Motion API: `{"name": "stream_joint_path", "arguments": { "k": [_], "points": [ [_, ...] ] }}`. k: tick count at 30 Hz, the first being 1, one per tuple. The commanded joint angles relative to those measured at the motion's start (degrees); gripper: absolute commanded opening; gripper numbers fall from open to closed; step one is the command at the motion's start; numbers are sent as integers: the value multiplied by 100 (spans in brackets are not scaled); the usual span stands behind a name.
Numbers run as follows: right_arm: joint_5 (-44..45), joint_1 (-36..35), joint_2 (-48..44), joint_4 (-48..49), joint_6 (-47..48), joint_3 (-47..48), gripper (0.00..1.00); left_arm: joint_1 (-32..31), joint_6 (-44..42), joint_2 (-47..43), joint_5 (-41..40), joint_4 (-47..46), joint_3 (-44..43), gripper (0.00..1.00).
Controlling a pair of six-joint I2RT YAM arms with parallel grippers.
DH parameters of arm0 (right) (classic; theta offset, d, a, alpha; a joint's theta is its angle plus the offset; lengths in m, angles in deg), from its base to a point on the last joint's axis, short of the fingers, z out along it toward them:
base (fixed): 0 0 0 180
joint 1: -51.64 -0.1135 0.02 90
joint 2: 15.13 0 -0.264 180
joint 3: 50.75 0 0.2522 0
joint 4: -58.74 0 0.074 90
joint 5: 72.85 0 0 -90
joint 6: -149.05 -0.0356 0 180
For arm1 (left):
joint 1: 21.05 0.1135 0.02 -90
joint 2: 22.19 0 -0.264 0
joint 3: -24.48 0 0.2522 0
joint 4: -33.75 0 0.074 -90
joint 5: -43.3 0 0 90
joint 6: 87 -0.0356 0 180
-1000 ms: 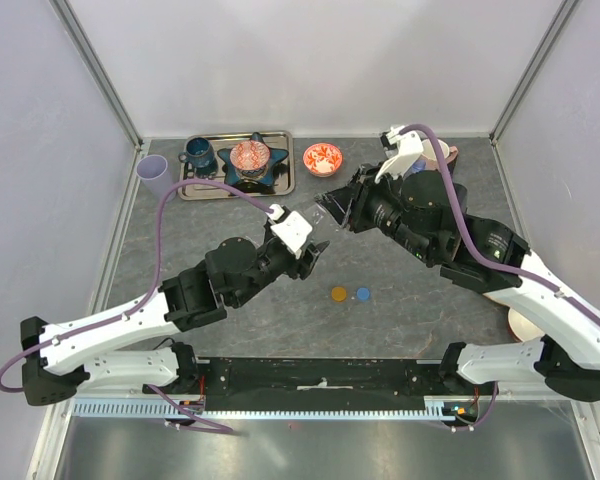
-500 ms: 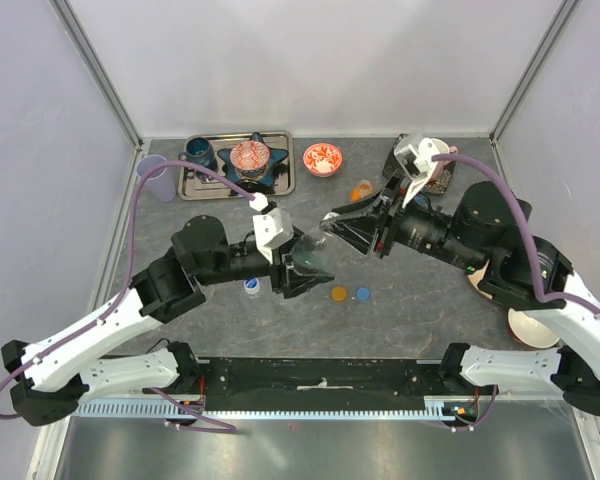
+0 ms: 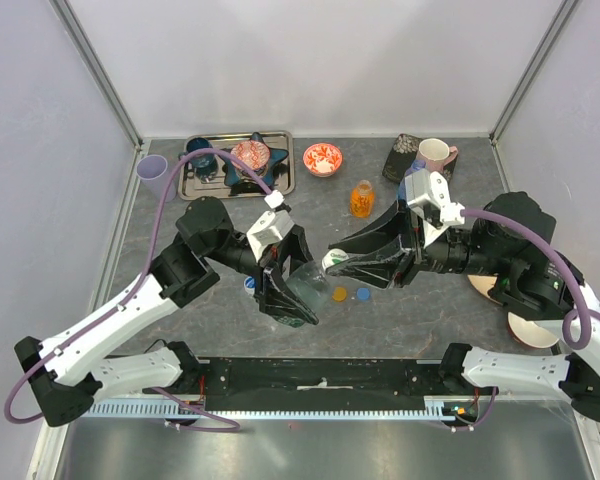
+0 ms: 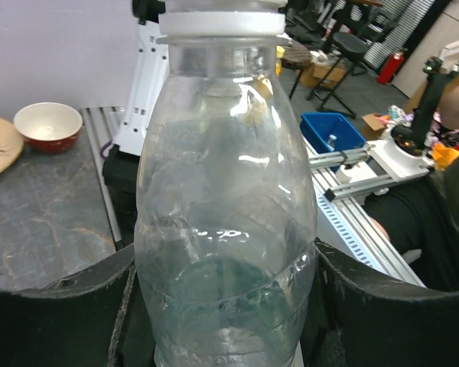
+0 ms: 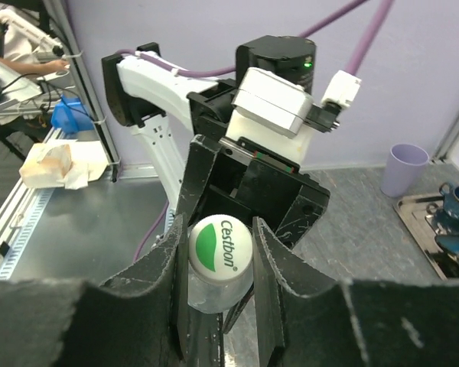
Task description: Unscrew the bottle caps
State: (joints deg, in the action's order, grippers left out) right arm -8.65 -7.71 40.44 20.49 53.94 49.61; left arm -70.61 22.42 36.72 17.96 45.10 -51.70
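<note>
- Two caps, as far as the overhead view showed, were already off: an orange cap [image 3: 339,294] and a blue cap [image 3: 363,294] lay loose, just beside each other, on the table [image 3: 430,320] between the arms.
- An orange bottle [image 3: 361,198] stood upright farther back, well apart from both grippers. Its mouth looked open from above, so I judged it finished.
- The step in hand was the third cap. The left gripper [image 3: 298,292] had closed its fingers around the body of a clear bottle [image 4: 226,191], holding it off the table and tilted towards the other arm.
- The right gripper [image 3: 342,258] was clamped on the white-and-green cap [image 5: 220,242], one finger pressed against each side of it, with nothing else in its grasp.
- That cap sat on the bottle's neck in both wrist views. How far it had been loosened the pictures did not show.
- A small blue-and-white thing [image 3: 250,284] lay on the table, half hidden just beside the left arm. It may have been another bottle, but I could not tell whether it was capped.
- By my reckoning the job was about half done: this cap had to be turned off and set down, and at least one further bottle remained.
</note>
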Motion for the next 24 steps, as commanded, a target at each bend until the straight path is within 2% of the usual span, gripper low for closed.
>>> {"name": "stream_joint_path", "arguments": {
  "k": [1, 4, 8, 10, 11, 12, 13, 16, 21, 24],
  "points": [
    [-953, -50, 6, -978, 457, -223, 0, 140, 616, -82, 222, -1086, -192, 35],
    [-971, -50, 24, -1005, 423, -267, 0, 140, 546, -99, 152, -1025, -166, 35],
    [-481, -50, 6, -944, 248, -232, 1, 140, 256, -143, -102, -648, -201, 35],
    [-277, -50, -11, -838, 115, -215, 16, 140, 11, -178, -436, -471, -201, 35],
    [-163, -50, -20, -795, -59, -171, 31, 140, -87, -222, -681, -253, -201, 35],
    [38, -50, -20, -707, -139, -153, 37, 140, -174, -249, -796, -146, -201, 35],
    [136, -50, -20, -671, -184, -92, 53, 140, -341, -258, -911, -49, -201, 36],
    [479, -50, -20, -583, -377, 31, 68, 140, -579, -302, -1184, 206, -158, 36],
    [857, -50, -11, -443, -597, 242, 82, 140, -729, -346, -1325, 382, -87, 37],
    [919, -50, 15, -329, -737, 374, 94, 140, -817, -337, -1509, 505, -87, 37]
  ]
}}
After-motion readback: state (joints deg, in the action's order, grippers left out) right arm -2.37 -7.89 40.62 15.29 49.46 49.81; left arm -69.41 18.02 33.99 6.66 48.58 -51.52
